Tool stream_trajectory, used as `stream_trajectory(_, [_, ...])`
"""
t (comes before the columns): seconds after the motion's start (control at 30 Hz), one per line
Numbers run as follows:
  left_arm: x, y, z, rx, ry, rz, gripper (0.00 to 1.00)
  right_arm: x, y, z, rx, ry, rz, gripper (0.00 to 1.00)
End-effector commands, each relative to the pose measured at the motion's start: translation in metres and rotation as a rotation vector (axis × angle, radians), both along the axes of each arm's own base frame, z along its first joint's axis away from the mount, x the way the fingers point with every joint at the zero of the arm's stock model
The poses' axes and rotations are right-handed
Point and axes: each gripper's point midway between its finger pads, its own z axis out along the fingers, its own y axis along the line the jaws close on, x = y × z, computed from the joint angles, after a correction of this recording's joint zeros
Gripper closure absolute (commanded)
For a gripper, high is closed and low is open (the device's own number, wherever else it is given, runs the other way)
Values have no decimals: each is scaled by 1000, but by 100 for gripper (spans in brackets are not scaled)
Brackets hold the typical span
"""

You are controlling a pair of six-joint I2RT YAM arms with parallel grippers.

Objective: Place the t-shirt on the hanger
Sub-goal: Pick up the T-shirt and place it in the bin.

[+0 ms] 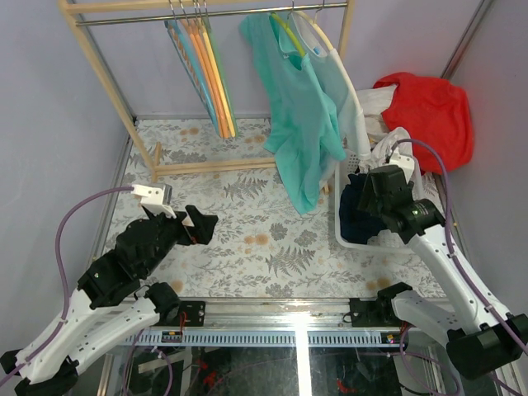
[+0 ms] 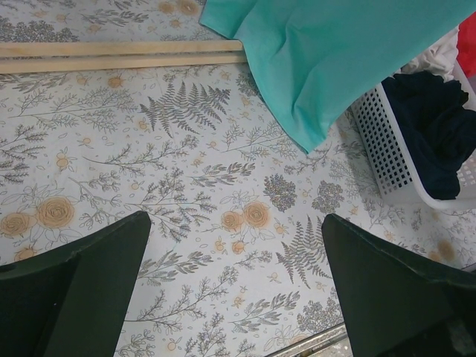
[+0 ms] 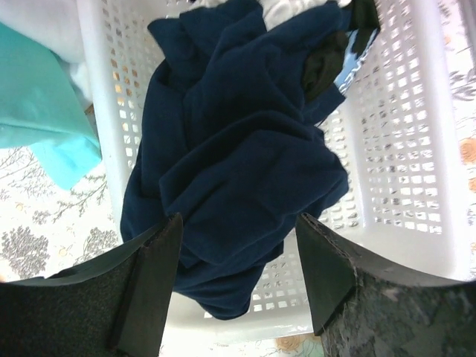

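Observation:
The dark navy t-shirt (image 3: 238, 149) lies crumpled in a white mesh basket (image 3: 416, 178). It also shows in the top view (image 1: 355, 212) and at the right of the left wrist view (image 2: 435, 130). My right gripper (image 3: 238, 230) hovers open just above the shirt, holding nothing, and in the top view (image 1: 365, 188) it is over the basket. A pale hanger (image 1: 318, 33) hangs on the rail at the back, right of the yellow one. My left gripper (image 1: 198, 224) is open and empty over the floral table (image 2: 234, 223), well left of the basket.
A wooden rack (image 1: 124, 91) stands at the back with several orange and blue hangers (image 1: 210, 66). A teal-green shirt (image 1: 297, 115) hangs on a yellow hanger down to the table. A red garment (image 1: 429, 107) lies behind the basket (image 1: 351, 237). The rack's foot bar (image 2: 119, 56) crosses the table.

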Motion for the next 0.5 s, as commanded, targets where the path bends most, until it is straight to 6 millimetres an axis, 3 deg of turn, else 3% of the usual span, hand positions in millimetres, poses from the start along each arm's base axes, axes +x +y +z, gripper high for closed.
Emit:
stream_trajectory(0.0, [5,-6,7,-13,-28,-15,0,-6,13,-15,96,63,53,31])
stream_trajectory(0.2, [7,-12,10,-10,-11,-24,0,-7,17,-32,139,85,58,34])
stream_trajectory(0.33, [9,-31,25,-47,29,-78,0,-6,14,-34,126,81,55,51])
stream_trajectory(0.47, [11,-46,32,-83,40,-115,0,-5,14,-35,122,83,63,75])
